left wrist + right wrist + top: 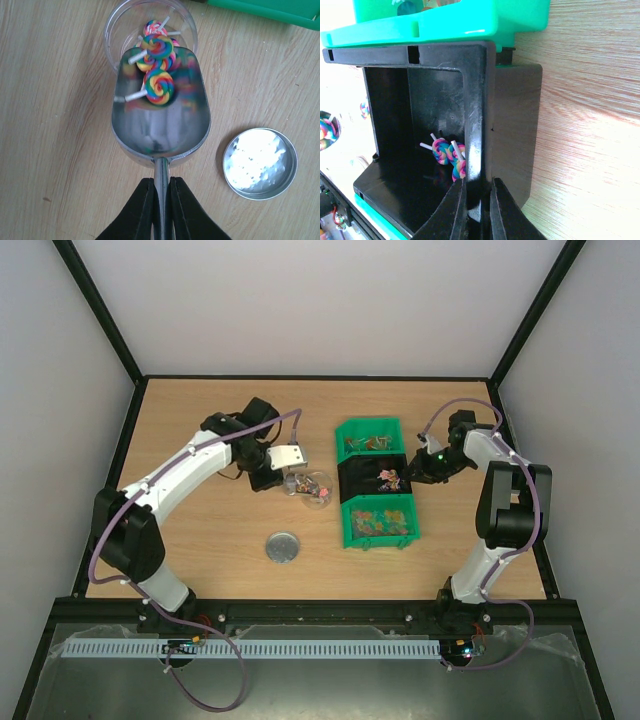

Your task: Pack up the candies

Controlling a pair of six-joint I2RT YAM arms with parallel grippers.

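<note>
On the pale wood-grain counter (50, 125), the left end effector (161, 187) has its black fingers pinched tight on the thin handle of a shiny, rounded metal scoop (160, 135), whose front lip overlaps the mouth of a clear round plastic jar (112, 35). The candies (159, 87), small glossy rainbow-swirl lollipops on white sticks, lie at the scoop's front and in the jar, and a round silver lid (260, 163) lies flat near the scoop. The right end effector (477, 195) is clamped on the side wall of a matte black plastic bin (415, 100) set between glossy green plastic bins (445, 25), with a few more lollipops inside against that wall.
</note>
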